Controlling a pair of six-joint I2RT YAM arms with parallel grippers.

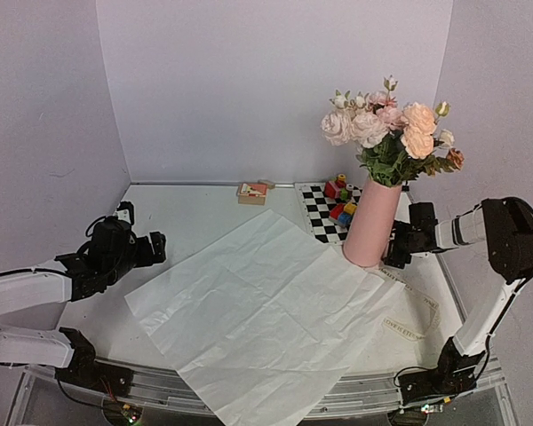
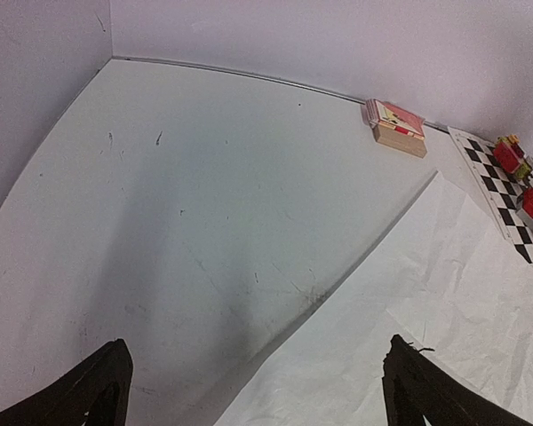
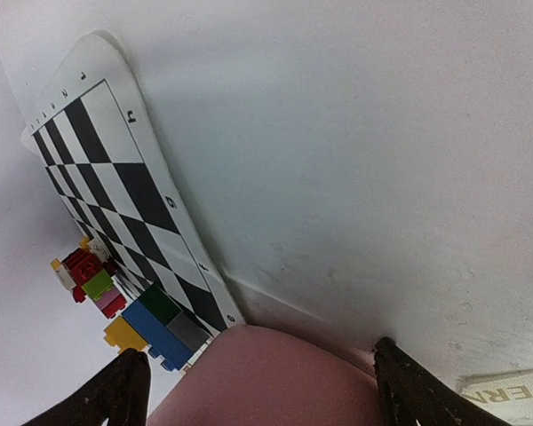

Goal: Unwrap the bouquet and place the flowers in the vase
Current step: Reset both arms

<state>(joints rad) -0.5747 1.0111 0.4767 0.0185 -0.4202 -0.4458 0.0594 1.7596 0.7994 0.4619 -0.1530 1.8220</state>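
1. The vase point(image 1: 371, 222) is stood upright on the surface point(image 1: 186, 222) at the right rear, just beside the chequered mat point(image 1: 315, 213); the flowers point(image 1: 386, 129) are set in its mouth, with the pink, peach and cream blooms spread above the rim.
2. The paper sheet point(image 1: 266, 311) is laid open and creased across the middle of the surface; its near corner is hung over the front edge, and its right side reaches the foot of the vase.
3. The left pincer point(image 1: 153, 248) is held fully open at the left, above bare surface just beside the sheet's left edge; nothing is held in it.
4. The right pincer point(image 1: 398, 250) is set wide about the lower part of the vase, with one of its fingers point(image 3: 129, 390) seen on each side; whether the vase is actually gripped cannot be told.
5. Small toy blocks point(image 1: 340, 200) are seen on the mat behind the vase; a small wooden box point(image 1: 252, 193) is placed at the back wall.
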